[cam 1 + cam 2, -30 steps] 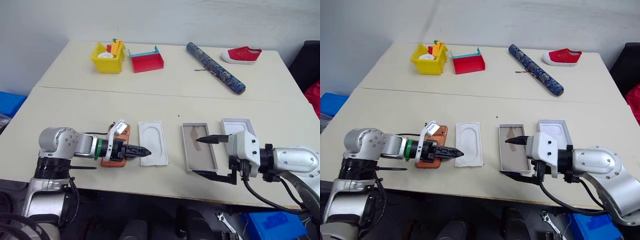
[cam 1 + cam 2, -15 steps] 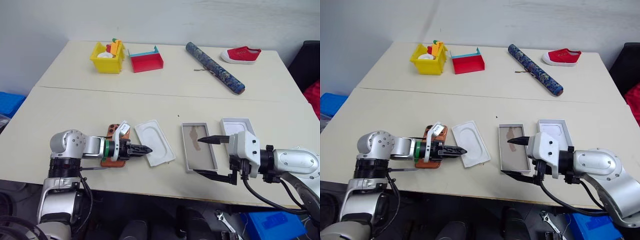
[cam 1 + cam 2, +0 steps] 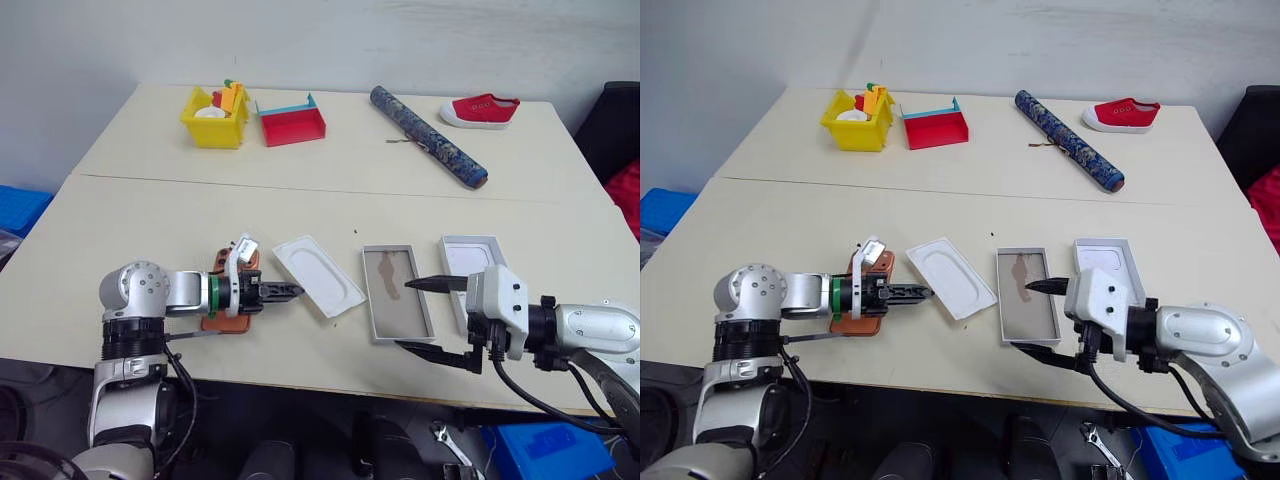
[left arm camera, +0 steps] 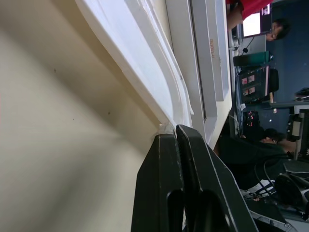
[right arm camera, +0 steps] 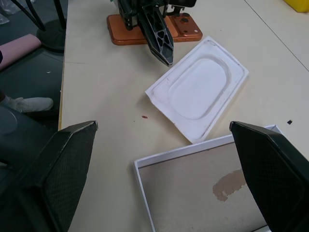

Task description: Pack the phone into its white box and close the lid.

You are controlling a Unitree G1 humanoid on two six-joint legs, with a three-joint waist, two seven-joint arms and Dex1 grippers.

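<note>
Nearest you, your right gripper point(image 3: 425, 315) hangs just inside the table's front edge with its two black fingers spread wide, nothing between them; its textured pads point(image 5: 264, 166) frame the near end of the white box point(image 3: 397, 291). That box is a shallow rectangular tray with thin grey-white walls and a matte brownish floor carrying a darker stain. It lies just beyond the spread fingers, apart from them.

Your left gripper point(image 3: 294, 292) has its smooth black fingers point(image 4: 193, 193) pressed together, tips at the near corner of the white insert point(image 3: 318, 289), a thin moulded sheet with a rounded oval hollow. You cannot tell whether the corner is pinched or merely touched. A second ago these fingers were apart and the insert lay square to the table edge; now they are shut and the insert is skewed, its near end swung toward the box.

The phone point(image 3: 222, 320), flat, orange-copper and round-cornered, lies under your left wrist, behind the fingertips and outside the jaws.

The lid point(image 3: 472, 262), an all-white rimmed tray, sits just right of the box.

Farther back stand a yellow bin point(image 3: 215, 114), a red tray point(image 3: 293, 123), a patterned blue roll point(image 3: 429, 121) and a red shoe point(image 3: 482, 109).
</note>
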